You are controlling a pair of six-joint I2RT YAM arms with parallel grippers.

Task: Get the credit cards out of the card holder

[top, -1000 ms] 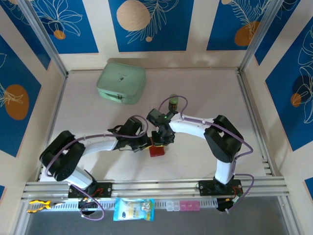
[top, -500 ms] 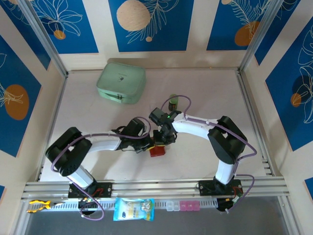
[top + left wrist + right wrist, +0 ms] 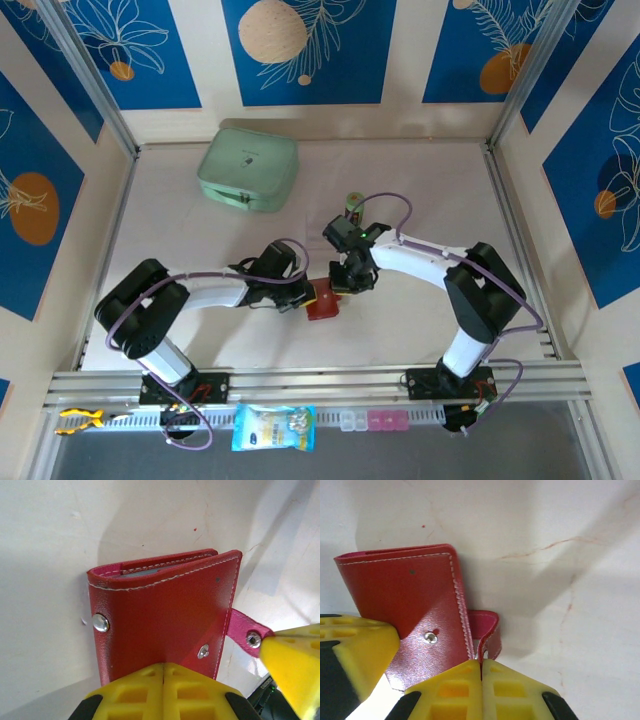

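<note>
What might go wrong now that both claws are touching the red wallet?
1. The right claw pinches only the thin strap tab. A hard pull might make the tab slip out or strain its stitching.
2. The left claw just presses on the cover of the card holder, so the holder might twist or slide free while it is being opened.

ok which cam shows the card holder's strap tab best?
Left wrist: the strap tab lies face-on, snap visible, running out from the card holder. Right wrist shows it curled edge-on, pinched by the right gripper. Top external: tab too small to tell.
</note>
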